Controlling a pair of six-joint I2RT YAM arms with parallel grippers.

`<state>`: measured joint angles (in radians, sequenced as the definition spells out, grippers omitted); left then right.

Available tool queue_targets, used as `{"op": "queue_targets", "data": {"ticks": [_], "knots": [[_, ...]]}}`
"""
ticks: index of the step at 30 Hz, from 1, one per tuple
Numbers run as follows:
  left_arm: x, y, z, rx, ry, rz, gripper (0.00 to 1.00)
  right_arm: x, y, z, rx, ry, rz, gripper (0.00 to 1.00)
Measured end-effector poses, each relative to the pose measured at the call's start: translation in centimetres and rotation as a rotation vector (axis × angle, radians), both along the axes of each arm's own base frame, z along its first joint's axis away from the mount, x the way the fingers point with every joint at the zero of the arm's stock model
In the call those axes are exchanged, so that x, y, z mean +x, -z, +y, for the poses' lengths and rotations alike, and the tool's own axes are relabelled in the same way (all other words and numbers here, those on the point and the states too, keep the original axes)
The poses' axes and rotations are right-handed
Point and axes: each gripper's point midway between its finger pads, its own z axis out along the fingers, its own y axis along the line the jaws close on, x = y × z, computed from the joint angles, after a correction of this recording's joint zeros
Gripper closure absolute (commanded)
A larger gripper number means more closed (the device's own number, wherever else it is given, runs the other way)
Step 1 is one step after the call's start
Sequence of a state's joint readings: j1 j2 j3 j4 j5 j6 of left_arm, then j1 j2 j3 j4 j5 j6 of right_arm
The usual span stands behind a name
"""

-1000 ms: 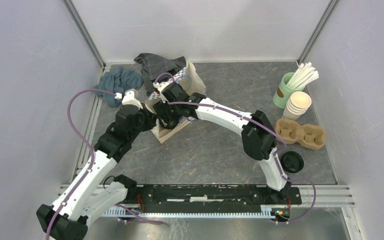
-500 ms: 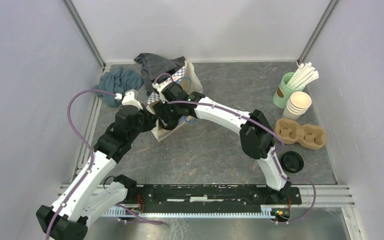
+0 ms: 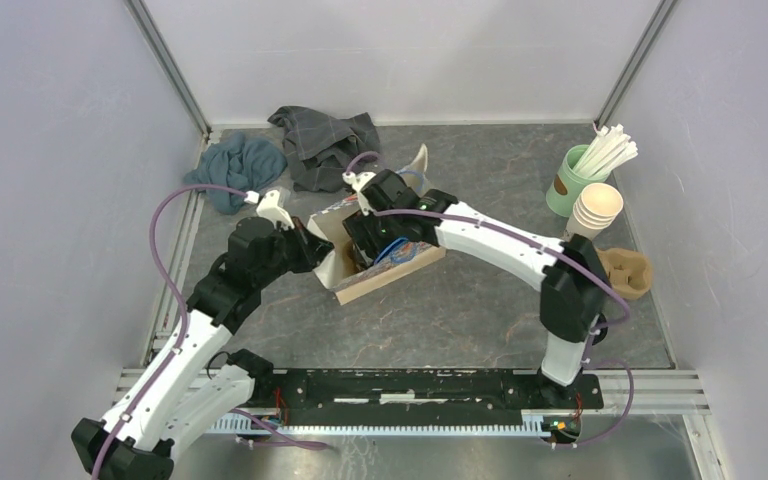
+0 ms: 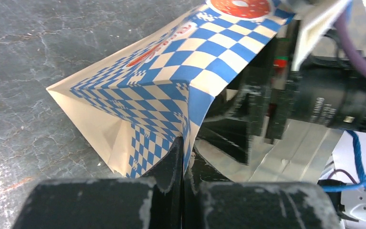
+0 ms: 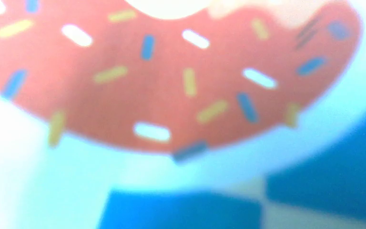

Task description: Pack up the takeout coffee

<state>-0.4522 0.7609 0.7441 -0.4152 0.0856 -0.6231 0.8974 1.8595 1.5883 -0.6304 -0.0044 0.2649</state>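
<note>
Top view: paper bag (image 3: 407,263) stands mid-desk (image 3: 480,300), open mouth up, blue-check print on its sides. Left claw (image 3: 320,254) is at the bag's left end. Right claw (image 3: 370,237) reaches down into the bag's open mouth. I can't see its fingers from here. Gray cloth (image 3: 325,140) and blue cloth (image 3: 240,160) are bunched at the back left. Mint-green cup of straws (image 3: 572,180), stack of lidless cups (image 3: 596,208) and cup carrier (image 3: 632,272) sit on the right side. The right arm's elbow covers part of the carrier.

Takeout coffee: it's in the right claw, inside the bag. A dark sliver shows at the right elbow near the carrier, but I can't tell if that's the lid.

Left wrist: left claw (image 4: 184,149) has its jaws together, pinching the bag's (image 4: 171,71) folded rim. Bag mouth gapes to the right, with dark hardware of the right arm inside it.

Right wrist: all blur, lens right up against the bag's donut print (image 5: 171,86). No fingers visible. Right claw reads as spread wide around the coffee cup it holds.
</note>
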Motion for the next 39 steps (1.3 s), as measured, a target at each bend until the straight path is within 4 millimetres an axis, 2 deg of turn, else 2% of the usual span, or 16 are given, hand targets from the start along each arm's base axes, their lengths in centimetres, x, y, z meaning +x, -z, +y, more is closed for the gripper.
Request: {"op": "queue_targets", "data": {"ticks": [4,7,13,17,24,26,30,33,36,39], "knots": [[-0.1,0.3,-0.5,-0.005,0.025,0.015,0.94,-1.0,-2.3,-1.5,0.04,0.023,-0.017,0.47],[0.1,0.8,-0.7,0.001,0.032,0.036,0.83,-1.3,-4.5,-1.8,0.091,0.045,-0.035,0.48],[0.5,0.2,-1.4,0.0,0.056,0.053,0.38,-1.6,-8.1,-2.1,0.206,0.085,-0.036,0.48],[0.3,-1.8,-1.4,-0.005,0.061,0.05,0.19,-1.5,-10.1,-2.9,0.273,0.101,-0.023,0.48],[-0.5,-8.2,-0.8,-0.047,0.052,-0.051,0.12,-1.1,-15.0,-4.9,0.412,0.119,-0.069,0.49],[-1.1,-9.2,-0.4,-0.056,0.048,-0.076,0.08,-1.2,-15.9,-5.1,0.444,0.114,-0.076,0.49],[-2.0,-10.4,0.0,-0.062,0.05,-0.091,0.07,-1.2,-16.9,-4.8,0.484,0.102,-0.064,0.48],[-2.3,-12.3,-0.2,-0.075,0.071,-0.134,0.04,-1.0,-18.3,-5.1,0.525,0.089,-0.054,0.48],[-2.4,-15.2,-0.6,-0.106,0.1,-0.204,0.02,-0.5,-20.3,-5.7,0.599,0.071,-0.052,0.48],[-1.9,-18.9,-1.0,-0.164,0.096,-0.27,0.01,-0.8,-22.4,-6.5,0.687,0.039,-0.052,0.48]]}}
